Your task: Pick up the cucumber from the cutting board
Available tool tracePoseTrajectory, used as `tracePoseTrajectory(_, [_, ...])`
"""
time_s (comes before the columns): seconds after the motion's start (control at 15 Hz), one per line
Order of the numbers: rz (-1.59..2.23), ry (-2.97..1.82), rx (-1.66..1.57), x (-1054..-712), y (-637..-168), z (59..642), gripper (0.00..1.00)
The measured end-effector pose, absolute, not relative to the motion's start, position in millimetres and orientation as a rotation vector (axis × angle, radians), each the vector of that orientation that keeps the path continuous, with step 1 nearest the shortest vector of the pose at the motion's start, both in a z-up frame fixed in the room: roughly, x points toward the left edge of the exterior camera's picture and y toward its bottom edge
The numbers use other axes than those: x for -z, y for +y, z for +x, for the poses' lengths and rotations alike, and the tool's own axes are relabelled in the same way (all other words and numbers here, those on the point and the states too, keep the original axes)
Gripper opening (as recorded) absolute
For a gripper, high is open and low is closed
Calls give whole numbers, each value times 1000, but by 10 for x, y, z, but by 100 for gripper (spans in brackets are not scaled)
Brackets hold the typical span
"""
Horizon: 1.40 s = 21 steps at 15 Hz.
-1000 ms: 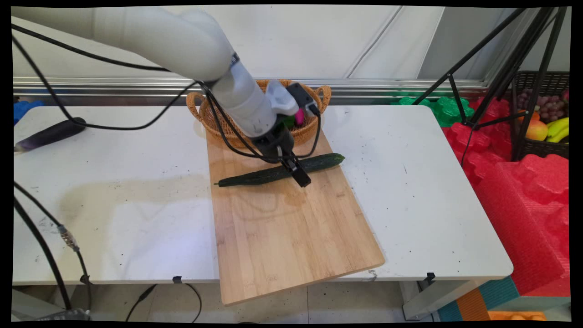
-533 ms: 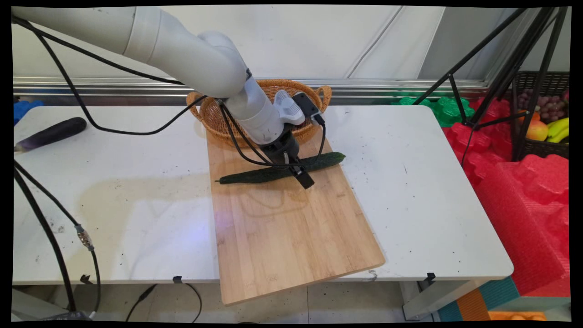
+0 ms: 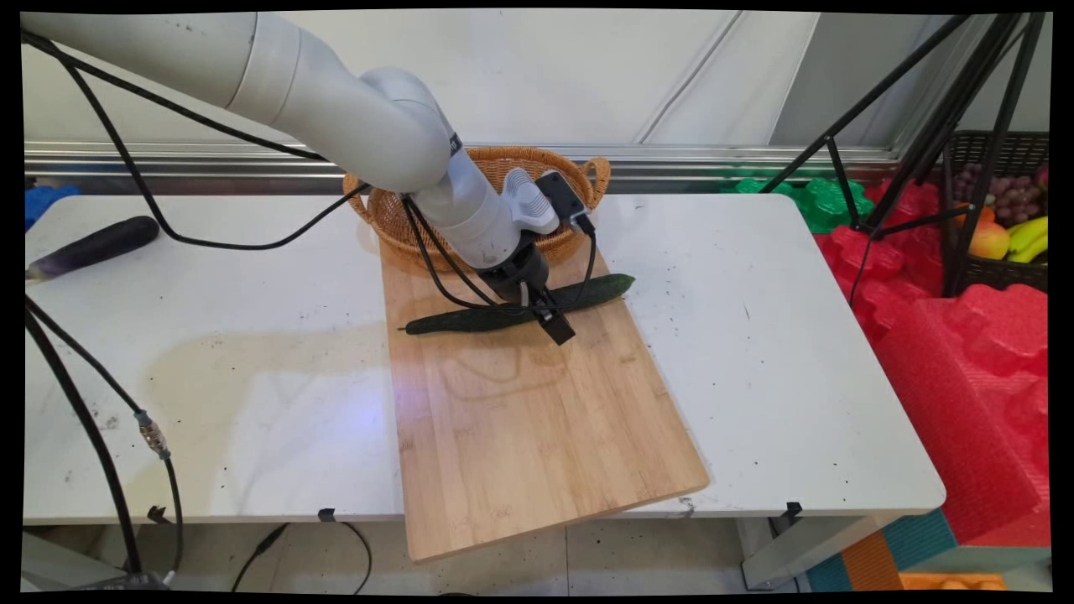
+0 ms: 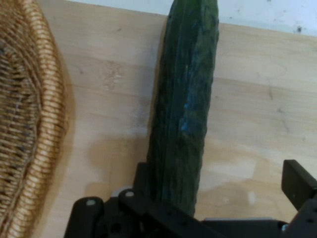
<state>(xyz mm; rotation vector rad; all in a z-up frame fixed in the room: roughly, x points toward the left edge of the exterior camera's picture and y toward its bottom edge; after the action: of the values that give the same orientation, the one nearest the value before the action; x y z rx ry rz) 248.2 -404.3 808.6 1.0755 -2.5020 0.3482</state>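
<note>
Well, the white table (image 3: 755,335) carries a long wooden cutting board (image 3: 520,436), with a wicker basket (image 3: 394,214) at its far end. Just in front of the basket, a dark green cucumber (image 3: 470,319) lies across the board, and the black gripper (image 3: 545,312) straddles its middle, fingers spread and not clamped.

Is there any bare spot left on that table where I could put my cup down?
Yes. The table is bare right of the wooden board, and left of it, nearer than the eggplant. The board's near half is free. It is crowded at the far end: basket, cucumber, pincer.
</note>
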Motion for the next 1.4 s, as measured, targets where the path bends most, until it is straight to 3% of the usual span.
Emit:
tracePoseTrajectory(0.73, [1063,-2487,-408,-8230,-3970,2521,100])
tracePoseTrajectory(1.4, [1048,-2519,-459,-8083,-4142,2506,100])
